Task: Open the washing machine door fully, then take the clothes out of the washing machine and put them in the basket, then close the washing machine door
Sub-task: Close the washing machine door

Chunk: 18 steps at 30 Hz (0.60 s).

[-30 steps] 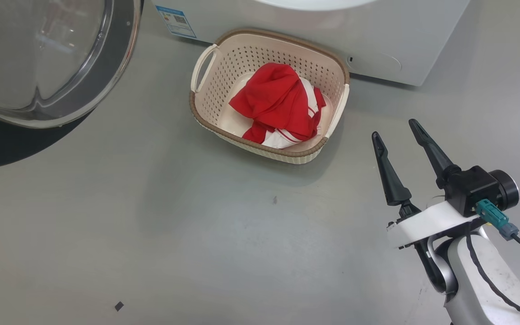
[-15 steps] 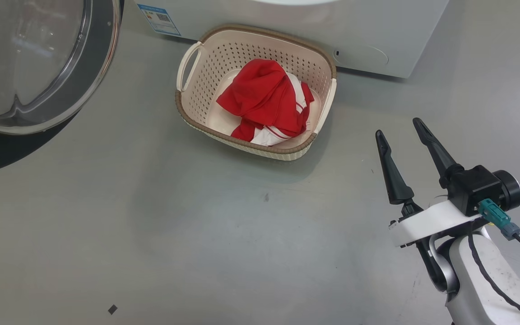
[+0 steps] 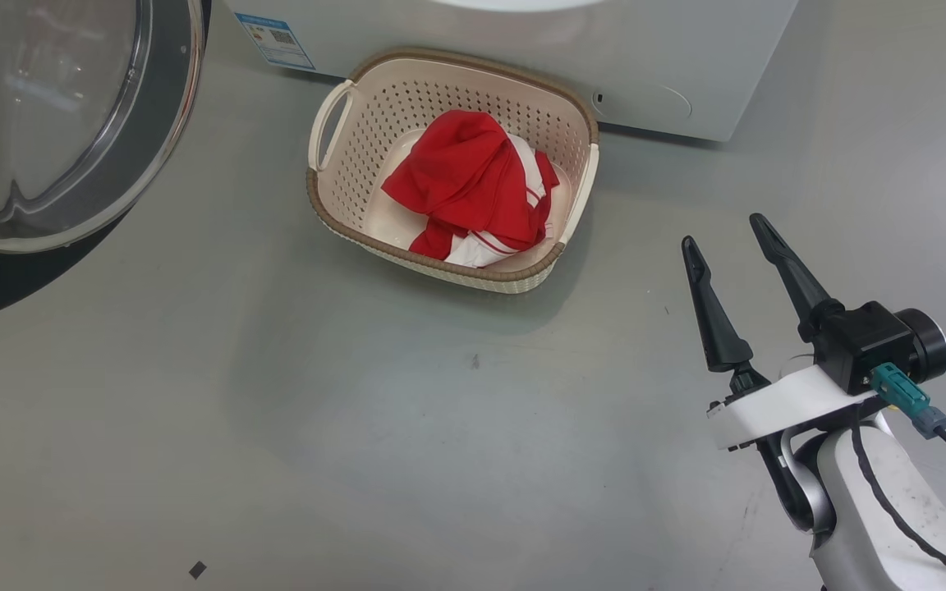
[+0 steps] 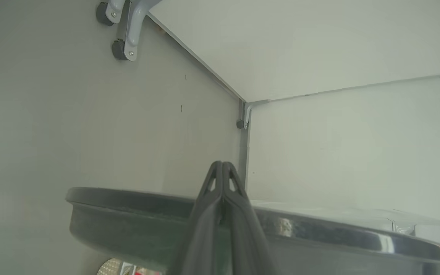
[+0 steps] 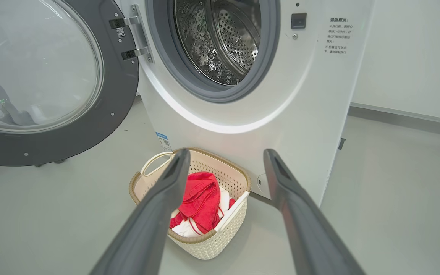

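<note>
Right tool (image 3: 723, 231) is released: its two long dark fingers stand wide apart with nothing between them, and it hangs over the grey floor (image 3: 276, 427), off to the right of the basket and apart from it. In my right wrist view the same right tool (image 5: 226, 152) frames the scene, fingers spread and empty.

The bright red clothes with white stripes (image 3: 465, 180) are bunched up inside the small cream perforated basket with the brown woven-look rim (image 3: 440, 271). The basket sits on the floor just in front of the big white front-loading washing machine (image 3: 522, 49), near its small blue sticker (image 3: 274, 39). From the right wrist the clothes (image 5: 201, 198) sit below the rim of the basket (image 5: 208, 244).

The large round washing machine door with the glossy black rim and clear glass bowl (image 3: 46, 123) is open. In the right wrist view the door (image 5: 117, 95) is swung out on its hinges to the left of the washing machine (image 5: 250, 126). The dimpled steel drum (image 5: 224, 42) shows no red fabric.

Left tool (image 4: 222, 165) is clenched, fingers pressed together, grasping nothing I can see. It points across the door's dark rim (image 4: 136, 214). I can't tell whether it touches the door.
</note>
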### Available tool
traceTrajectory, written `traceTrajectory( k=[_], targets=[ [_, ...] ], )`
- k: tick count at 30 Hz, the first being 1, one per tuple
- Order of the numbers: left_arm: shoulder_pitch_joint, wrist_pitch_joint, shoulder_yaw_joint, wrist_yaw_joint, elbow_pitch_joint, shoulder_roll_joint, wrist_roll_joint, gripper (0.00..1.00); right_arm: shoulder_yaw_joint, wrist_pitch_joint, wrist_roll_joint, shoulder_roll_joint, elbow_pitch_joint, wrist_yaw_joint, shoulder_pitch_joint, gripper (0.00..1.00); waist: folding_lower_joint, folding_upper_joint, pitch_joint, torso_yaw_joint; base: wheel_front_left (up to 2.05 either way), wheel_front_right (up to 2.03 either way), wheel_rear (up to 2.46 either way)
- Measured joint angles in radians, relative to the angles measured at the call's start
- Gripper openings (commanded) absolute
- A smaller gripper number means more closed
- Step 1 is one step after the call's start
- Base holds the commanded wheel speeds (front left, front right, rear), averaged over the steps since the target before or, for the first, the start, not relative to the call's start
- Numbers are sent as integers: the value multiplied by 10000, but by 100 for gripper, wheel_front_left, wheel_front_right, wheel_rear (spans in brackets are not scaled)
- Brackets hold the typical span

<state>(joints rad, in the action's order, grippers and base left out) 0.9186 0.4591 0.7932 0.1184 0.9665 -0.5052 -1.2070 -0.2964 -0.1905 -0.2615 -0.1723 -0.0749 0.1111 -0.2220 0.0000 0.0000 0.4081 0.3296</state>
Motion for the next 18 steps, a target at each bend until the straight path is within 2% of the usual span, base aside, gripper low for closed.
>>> traceTrajectory(
  k=[18],
  targets=[
    [190,1323,-410,8,558,-307,25,0,0,-10,0,-6,6,-6,-1,100,0,0,9,-75,0,0,0]
  ],
)
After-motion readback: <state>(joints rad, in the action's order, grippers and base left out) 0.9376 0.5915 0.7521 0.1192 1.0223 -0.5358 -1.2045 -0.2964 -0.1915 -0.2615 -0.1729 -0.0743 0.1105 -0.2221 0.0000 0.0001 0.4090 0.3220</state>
